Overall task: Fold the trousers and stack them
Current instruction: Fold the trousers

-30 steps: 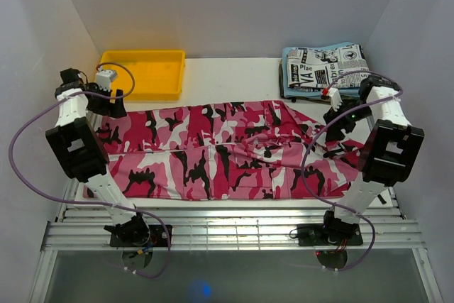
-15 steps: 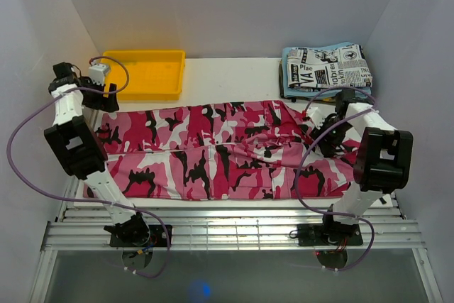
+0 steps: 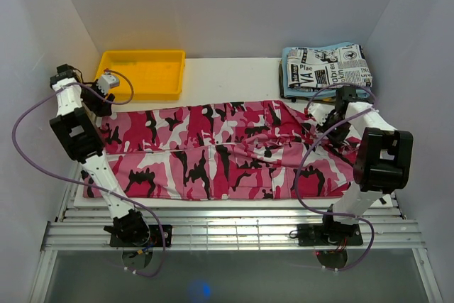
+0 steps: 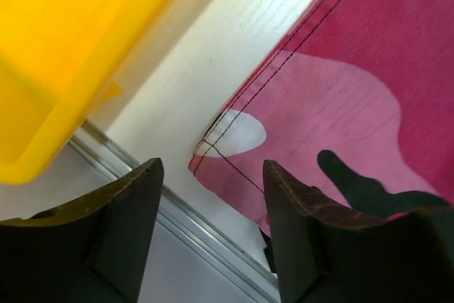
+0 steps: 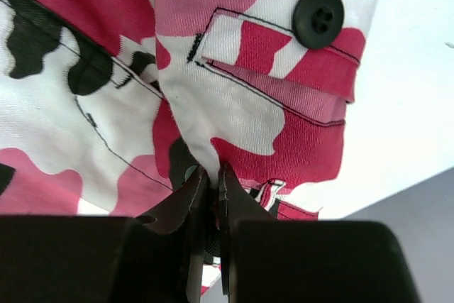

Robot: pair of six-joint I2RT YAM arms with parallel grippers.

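Observation:
The pink, magenta, white and black camouflage trousers lie spread lengthwise across the table, waist at the right and leg hems at the left. My left gripper sits low at the far left hem. In the left wrist view the hem corner lies on the table between and just beyond the open left gripper. My right gripper is at the waist end. In the right wrist view the right gripper is shut on a pinched fold of the trousers, below a black button.
A yellow tray stands at the back left, close to my left gripper, and its wall fills the upper left of the left wrist view. A folded newspaper-print garment rests on light blue cloth at the back right. A metal rail runs along the table's left edge.
My right gripper has dropped onto the waist end and shut on the cloth. My left gripper has moved to the hem corner and its jaws have narrowed a little.

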